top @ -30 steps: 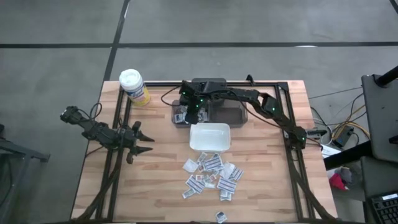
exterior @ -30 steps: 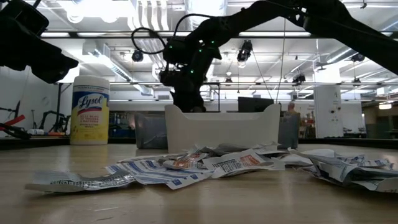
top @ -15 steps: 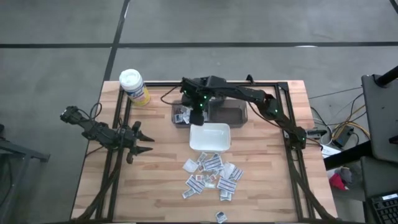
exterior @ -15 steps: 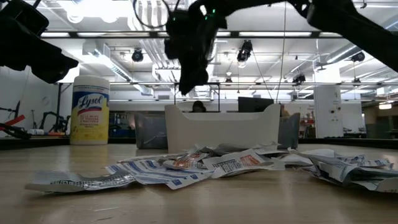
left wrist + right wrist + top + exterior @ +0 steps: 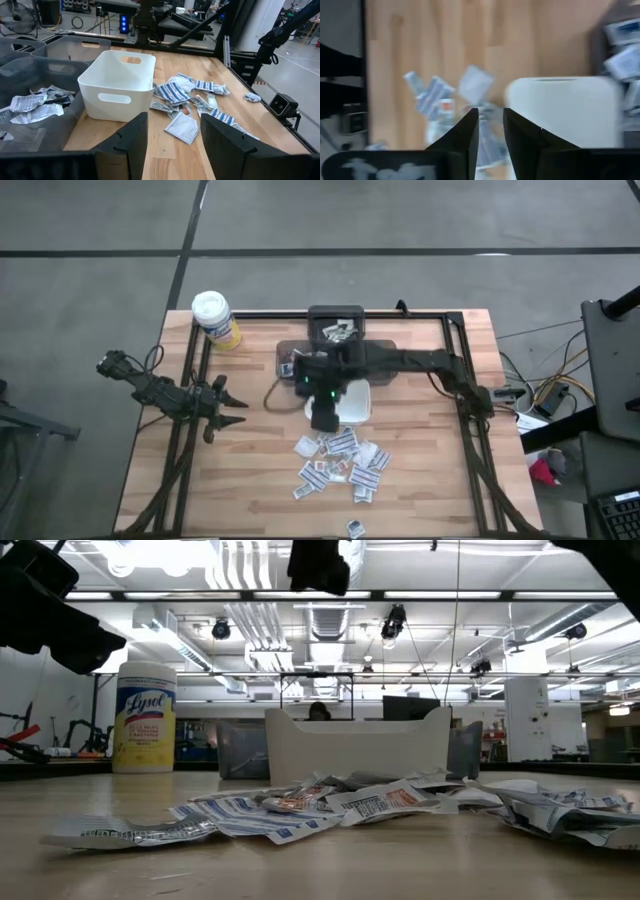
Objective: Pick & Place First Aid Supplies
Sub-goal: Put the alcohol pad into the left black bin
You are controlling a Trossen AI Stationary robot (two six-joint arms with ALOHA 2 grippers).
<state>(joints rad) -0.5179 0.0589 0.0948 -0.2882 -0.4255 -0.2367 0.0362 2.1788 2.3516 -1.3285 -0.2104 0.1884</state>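
High view shows the right gripper (image 5: 325,416) hanging over the near left corner of the white dish (image 5: 352,402), between it and the packets (image 5: 340,460) scattered on the wooden table (image 5: 260,450) just in front. Its own wrist view shows the two dark fingers (image 5: 466,135) a narrow gap apart with nothing between them, and the packets (image 5: 432,97) lying beside the dish (image 5: 560,110) below. A few more packets lie in the grey bin (image 5: 292,363) behind the dish, and one lies alone at the table's front edge (image 5: 354,528). The left gripper (image 5: 222,408) waits well off to the left with its jaws spread and empty. The heap is the main risk, in my judgement: the packets are thin, flat and overlapping, so a narrow-set jaw coming down may pinch two at once, skid off the top sheet or push the pile apart. The dish wall is also close to the gripper, and a descent slightly off line could knock it.
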